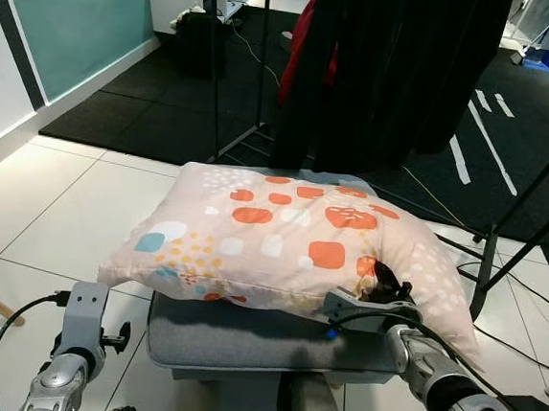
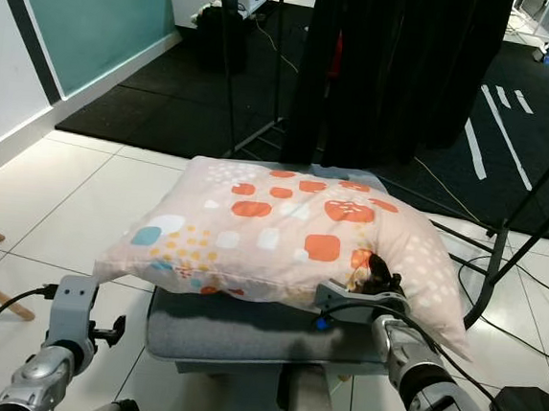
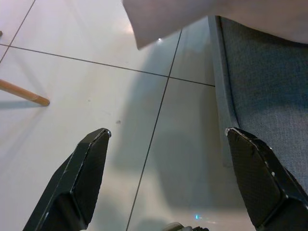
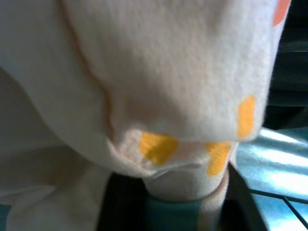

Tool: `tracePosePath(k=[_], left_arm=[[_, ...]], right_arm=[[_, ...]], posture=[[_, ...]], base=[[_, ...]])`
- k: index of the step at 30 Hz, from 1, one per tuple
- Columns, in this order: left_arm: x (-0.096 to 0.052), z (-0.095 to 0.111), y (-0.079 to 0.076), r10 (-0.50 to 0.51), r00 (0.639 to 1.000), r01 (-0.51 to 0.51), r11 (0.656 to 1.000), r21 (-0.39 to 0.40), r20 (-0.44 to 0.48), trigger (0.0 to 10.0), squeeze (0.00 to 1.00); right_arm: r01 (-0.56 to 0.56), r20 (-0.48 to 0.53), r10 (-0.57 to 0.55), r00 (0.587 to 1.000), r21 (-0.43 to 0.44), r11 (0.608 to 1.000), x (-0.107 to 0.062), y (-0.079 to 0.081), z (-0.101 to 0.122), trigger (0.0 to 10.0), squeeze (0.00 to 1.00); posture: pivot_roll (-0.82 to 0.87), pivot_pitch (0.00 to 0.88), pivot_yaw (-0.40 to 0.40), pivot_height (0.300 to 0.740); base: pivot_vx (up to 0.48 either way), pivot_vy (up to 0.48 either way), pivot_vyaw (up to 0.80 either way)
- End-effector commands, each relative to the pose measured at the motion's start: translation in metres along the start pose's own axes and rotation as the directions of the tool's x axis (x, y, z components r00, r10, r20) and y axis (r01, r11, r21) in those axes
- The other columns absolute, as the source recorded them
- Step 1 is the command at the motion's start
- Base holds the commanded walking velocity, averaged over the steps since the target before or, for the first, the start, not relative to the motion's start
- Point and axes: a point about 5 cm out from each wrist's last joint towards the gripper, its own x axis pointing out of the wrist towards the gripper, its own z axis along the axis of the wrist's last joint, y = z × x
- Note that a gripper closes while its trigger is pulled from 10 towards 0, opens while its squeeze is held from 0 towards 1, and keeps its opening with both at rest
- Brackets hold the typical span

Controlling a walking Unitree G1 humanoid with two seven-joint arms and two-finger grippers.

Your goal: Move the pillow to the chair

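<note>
Pillow (image 1: 281, 240) lies across the grey seat of the chair (image 1: 243, 342) in the left eye view, overhanging it on both sides, a rack of dark clothes (image 1: 392, 72) behind it. The right pincer (image 1: 381, 284) is clenched on a fold of the cover at the near right corner, its fingers sunk into the fabric. The left pincer's arm (image 1: 75, 342) hangs low beside the seat, well clear of the cloth

The right eye view tells the same scene

The left wrist view has the left pincer (image 3: 168, 168) released, black fingers (image 3: 82, 178) spread wide over the floor tiles (image 3: 96, 96), the seat edge to one side and a pillow corner above

The right wrist view is bunched pale fabric with orange patches pinched close to the lens

It looks light, soft and floppy, so a corner grip will let the rest sag; a thicker seam edge should hold better
</note>
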Motion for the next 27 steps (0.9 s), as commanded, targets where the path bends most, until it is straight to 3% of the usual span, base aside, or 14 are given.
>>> tracePosePath(k=[1, 9, 13, 14, 16, 17, 18, 19, 21, 22, 23, 24, 26, 27], left_arm=[[-0.001, -0.001, 0.003, 0.002, 1.0, -0.002, 1.0, 0.018, -0.001, 10.0, 0.0], [-0.001, 0.0, 0.004, 0.006, 1.0, -0.006, 1.0, 0.018, 0.002, 10.0, 0.0], [-0.001, 0.0, 0.003, 0.005, 1.0, -0.005, 1.0, 0.017, 0.005, 10.0, 0.0], [-0.001, 0.001, 0.002, 0.004, 1.0, -0.004, 1.0, 0.016, 0.007, 10.0, 0.0], [-0.001, 0.001, 0.002, 0.004, 1.0, -0.004, 1.0, 0.016, 0.007, 10.0, 0.0], [-0.001, 0.0, 0.001, 0.003, 1.0, -0.003, 1.0, 0.014, 0.007, 10.0, 0.0], [-0.001, 0.0, 0.001, 0.003, 1.0, -0.003, 1.0, 0.014, 0.007, 10.0, 0.0], [-0.001, 0.0, 0.001, 0.002, 1.0, -0.002, 1.0, 0.012, 0.006, 10.0, 0.0], [-0.001, 0.0, 0.001, 0.002, 1.0, -0.002, 1.0, 0.012, 0.006, 10.0, 0.0], [-0.001, 0.0, 0.0, 0.002, 1.0, -0.003, 1.0, 0.01, 0.006, 10.0, 0.0], [-0.001, 0.0, 0.0, 0.002, 1.0, -0.003, 1.0, 0.01, 0.006, 10.0, 0.0], [-0.001, 0.0, 0.001, 0.004, 1.0, -0.004, 1.0, 0.008, 0.006, 10.0, 0.0], [-0.001, 0.0, 0.001, 0.004, 1.0, -0.004, 1.0, 0.008, 0.006, 10.0, 0.0], [-0.001, 0.0, 0.001, 0.005, 1.0, -0.005, 1.0, 0.008, 0.007, 10.0, 0.0]], right_arm=[[0.028, -0.016, -0.028, 0.999, 0.01, 1.0, 0.004, -0.01, -0.004, 0.0, 0.0], [0.057, 0.015, -0.057, 0.998, 0.025, 0.998, 0.005, -0.015, -0.003, 0.0, 0.0], [0.062, 0.017, -0.065, 0.998, 0.11, 0.992, 0.004, -0.015, -0.004, 0.0, 0.0], [0.04, -0.02, -0.036, 0.999, 0.226, 0.973, 0.003, -0.013, -0.006, 0.0, 0.0], [0.04, -0.02, -0.036, 0.999, 0.226, 0.973, 0.003, -0.013, -0.006, 0.0, 0.0], [0.0, -0.091, 0.049, 0.995, 0.474, 0.88, 0.004, -0.008, -0.008, 0.0, 0.0], [0.0, -0.091, 0.049, 0.995, 0.474, 0.88, 0.004, -0.008, -0.008, 0.0, 0.0], [-0.017, -0.097, 0.119, 0.988, 0.701, 0.713, 0.006, -0.008, -0.006, 0.0, 0.0], [-0.017, -0.097, 0.119, 0.988, 0.701, 0.713, 0.006, -0.008, -0.006, 0.0, 0.0], [-0.018, -0.08, 0.151, 0.985, 0.833, 0.553, 0.009, -0.01, -0.002, 0.0, 0.0], [-0.018, -0.08, 0.151, 0.985, 0.833, 0.553, 0.009, -0.01, -0.002, 0.0, 0.0], [-0.038, -0.036, 0.161, 0.986, 0.901, 0.432, 0.012, -0.015, 0.004, 0.0, 0.0], [-0.038, -0.036, 0.161, 0.986, 0.901, 0.432, 0.012, -0.015, 0.004, 0.0, 0.0], [-0.078, 0.026, 0.145, 0.989, 0.925, 0.371, 0.015, -0.022, 0.011, 0.0, 0.0]], posture=[[-0.17, 0.151, -0.063, 0.498], [-0.17, 0.152, -0.064, 0.498], [-0.17, 0.152, -0.063, 0.498], [-0.18, 0.152, -0.064, 0.498], [-0.18, 0.152, -0.064, 0.498], [-0.18, 0.153, -0.064, 0.498], [-0.18, 0.153, -0.064, 0.498], [-0.18, 0.154, -0.062, 0.498], [-0.18, 0.154, -0.062, 0.498], [-0.18, 0.153, -0.062, 0.498], [-0.18, 0.153, -0.062, 0.498], [-0.18, 0.155, -0.061, 0.498], [-0.18, 0.155, -0.061, 0.498], [-0.18, 0.156, -0.06, 0.498]], base=[[0.0, 0.0, 0.0], [0.0, 0.0, 0.0], [0.0, 0.0, 0.0], [0.0, 0.0, 0.0], [0.0, 0.0, 0.0], [0.0, 0.0, 0.0], [0.0, 0.0, 0.0], [0.0, 0.0, 0.0], [0.0, 0.0, 0.0], [0.0, 0.0, 0.0], [0.0, 0.0, 0.0], [0.0, 0.0, 0.0], [0.0, 0.0, 0.0], [0.0, 0.0, 0.0]])
